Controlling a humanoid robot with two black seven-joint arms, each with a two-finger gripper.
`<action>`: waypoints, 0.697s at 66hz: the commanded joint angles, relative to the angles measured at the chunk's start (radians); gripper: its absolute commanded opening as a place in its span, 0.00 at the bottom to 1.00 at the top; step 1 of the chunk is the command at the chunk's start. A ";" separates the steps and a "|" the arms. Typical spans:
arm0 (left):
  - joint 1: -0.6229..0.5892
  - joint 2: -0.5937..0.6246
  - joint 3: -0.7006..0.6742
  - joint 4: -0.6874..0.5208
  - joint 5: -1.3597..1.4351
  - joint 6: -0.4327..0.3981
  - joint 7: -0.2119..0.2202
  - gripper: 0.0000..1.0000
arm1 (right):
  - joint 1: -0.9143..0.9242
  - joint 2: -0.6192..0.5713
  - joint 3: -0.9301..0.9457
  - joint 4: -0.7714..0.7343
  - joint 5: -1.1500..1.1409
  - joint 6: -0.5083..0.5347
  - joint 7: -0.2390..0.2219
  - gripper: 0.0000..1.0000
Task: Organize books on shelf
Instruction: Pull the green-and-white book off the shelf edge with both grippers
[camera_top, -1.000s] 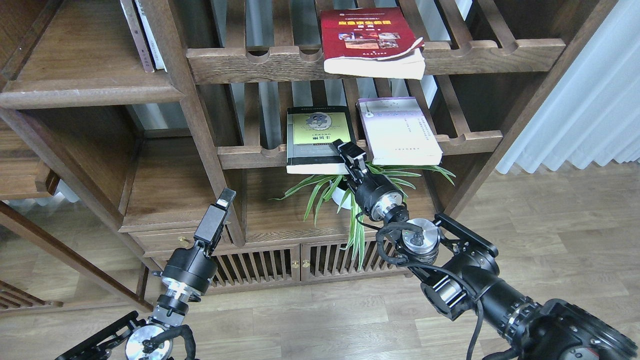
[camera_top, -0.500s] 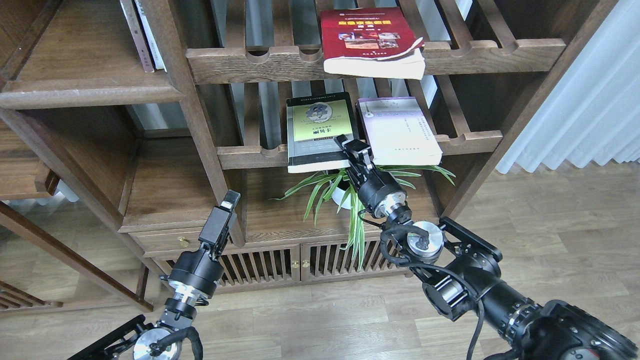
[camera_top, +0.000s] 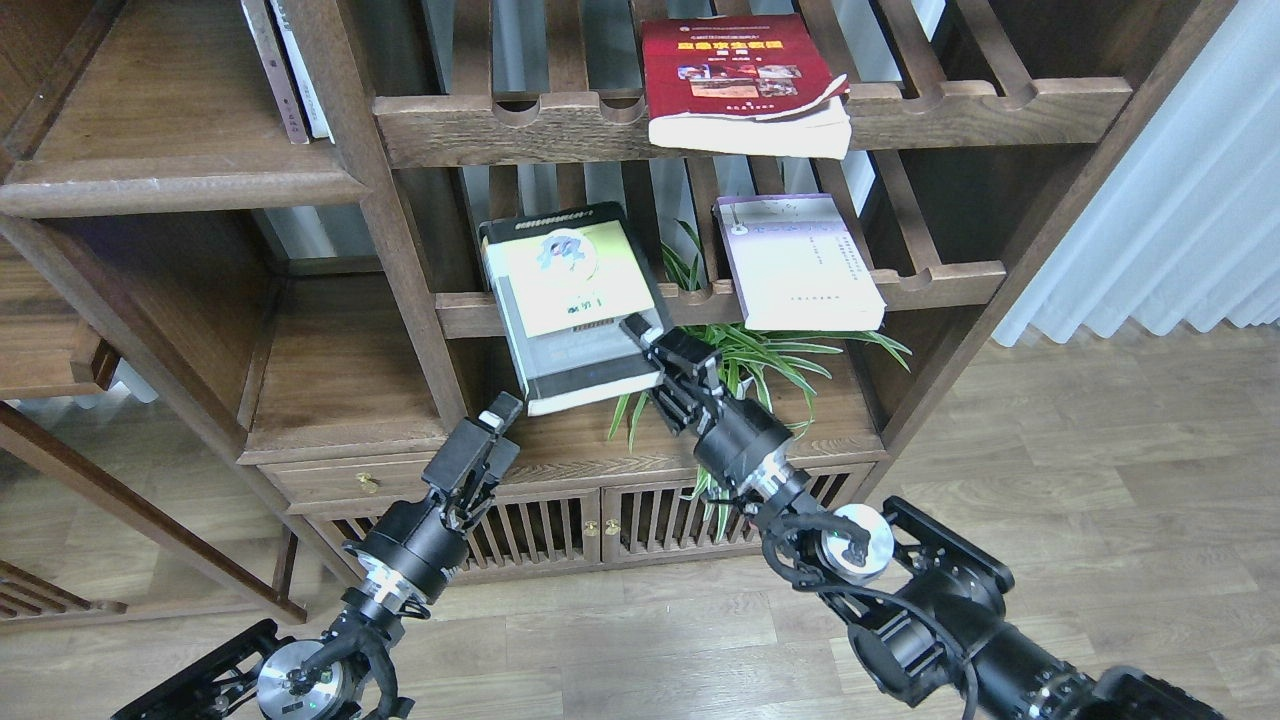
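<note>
My right gripper (camera_top: 650, 345) is shut on the lower right corner of the black-edged book with the yellow-green cover (camera_top: 570, 300) and holds it tilted, clear of the slatted rack and forward of it. The pale lavender-white book (camera_top: 795, 262) lies flat on the right of the middle slatted rack. The thick red book with a yellow title (camera_top: 740, 80) lies on the upper slatted rack. My left gripper (camera_top: 497, 425) is open and empty, just below and left of the held book. A solid dark-brown shelf board (camera_top: 170, 150) is at the upper left.
Two thin books (camera_top: 285, 65) stand upright on the upper left shelf. A green spider plant (camera_top: 745, 360) in a white pot sits on the board under the middle rack, behind my right wrist. A slatted cabinet (camera_top: 560, 525) is below. White curtains (camera_top: 1170, 220) hang at the right.
My right gripper has pulled the yellow-green book off the middle rack, down and to the left, tilting it. My left gripper has moved to the right toward the book.
</note>
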 joint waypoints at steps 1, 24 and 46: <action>0.000 0.020 -0.031 -0.015 0.000 0.000 0.000 0.99 | -0.018 0.000 0.001 -0.001 0.000 0.000 0.000 0.04; 0.000 0.048 -0.033 -0.025 -0.009 0.000 0.003 0.98 | -0.051 -0.006 0.000 0.002 0.001 0.000 -0.083 0.04; 0.000 0.092 -0.034 -0.033 -0.182 0.000 0.244 0.97 | -0.067 0.000 -0.022 0.038 -0.002 0.000 -0.089 0.04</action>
